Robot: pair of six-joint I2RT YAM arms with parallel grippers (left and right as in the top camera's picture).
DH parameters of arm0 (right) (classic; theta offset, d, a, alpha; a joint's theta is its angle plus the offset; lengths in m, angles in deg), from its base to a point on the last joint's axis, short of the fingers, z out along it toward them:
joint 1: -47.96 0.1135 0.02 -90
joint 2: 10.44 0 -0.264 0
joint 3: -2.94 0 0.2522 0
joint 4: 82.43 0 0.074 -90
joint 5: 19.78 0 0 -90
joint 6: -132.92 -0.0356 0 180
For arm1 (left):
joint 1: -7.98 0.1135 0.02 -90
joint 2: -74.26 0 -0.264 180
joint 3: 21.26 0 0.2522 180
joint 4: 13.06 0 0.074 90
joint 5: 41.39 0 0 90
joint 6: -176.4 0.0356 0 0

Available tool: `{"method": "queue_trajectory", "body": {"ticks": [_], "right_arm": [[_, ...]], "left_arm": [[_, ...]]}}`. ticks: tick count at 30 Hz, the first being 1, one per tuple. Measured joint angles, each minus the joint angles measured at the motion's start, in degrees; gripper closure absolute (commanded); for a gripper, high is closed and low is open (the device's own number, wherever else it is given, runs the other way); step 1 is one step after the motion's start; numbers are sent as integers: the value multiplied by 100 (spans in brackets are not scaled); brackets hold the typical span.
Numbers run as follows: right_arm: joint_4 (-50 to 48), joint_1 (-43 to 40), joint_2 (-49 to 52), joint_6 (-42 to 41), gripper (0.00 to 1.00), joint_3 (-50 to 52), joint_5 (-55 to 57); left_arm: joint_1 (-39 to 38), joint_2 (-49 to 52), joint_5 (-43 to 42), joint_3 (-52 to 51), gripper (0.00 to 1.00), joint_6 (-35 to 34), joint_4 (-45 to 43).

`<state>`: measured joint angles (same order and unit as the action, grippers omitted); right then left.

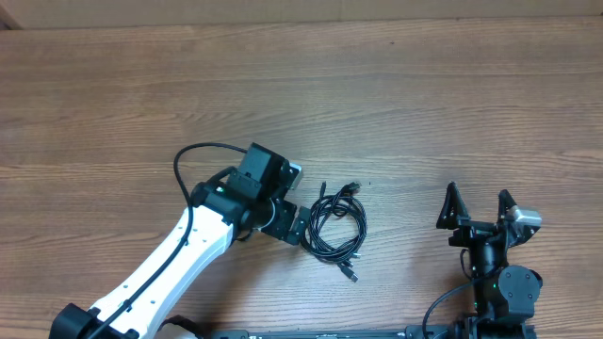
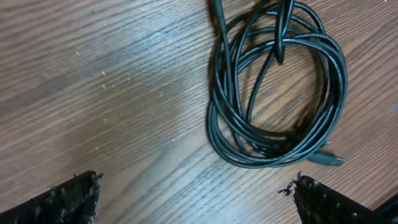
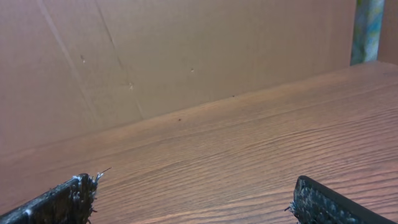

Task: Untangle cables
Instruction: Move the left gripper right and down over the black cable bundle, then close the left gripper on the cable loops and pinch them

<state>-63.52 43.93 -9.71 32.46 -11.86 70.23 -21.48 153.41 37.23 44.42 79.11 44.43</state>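
Cables are lying in one tangled coil near the middle of the wooden table, just right of the left gripper, whose fingers are standing wide apart and holding nothing. The left wrist view is showing the overlapping loops and a small plug at the coil's edge. The right gripper is sitting well apart to the right, spread wide and empty, its wrist view showing wood grain and a far cardboard wall.

The cables lie in one coiled bundle on the surface, about midway between the left and right edges and closer to the near edge. The left tool sits just beside the bundle's left side. The right tool stands well apart, toward the near right corner.
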Motion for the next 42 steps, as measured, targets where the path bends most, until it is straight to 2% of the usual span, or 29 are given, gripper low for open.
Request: {"method": "queue_trajectory", "body": {"ticks": [7, 21, 34, 42], "right_arm": [[-2, 0, 0, -2, 0, 0, -2], [2, 0, 0, 0, 0, 0, -2], [0, -2, 0, 0, 0, 0, -2], [2, 0, 0, -2, 0, 0, -2]], "left_arm": [[-317, 0, 28, 0, 0, -496, 0], [-833, 76, 767, 0, 0, -1788, 24], [-1099, 599, 868, 0, 0, -2181, -7], [-1250, 695, 911, 0, 0, -2686, -26]]}}
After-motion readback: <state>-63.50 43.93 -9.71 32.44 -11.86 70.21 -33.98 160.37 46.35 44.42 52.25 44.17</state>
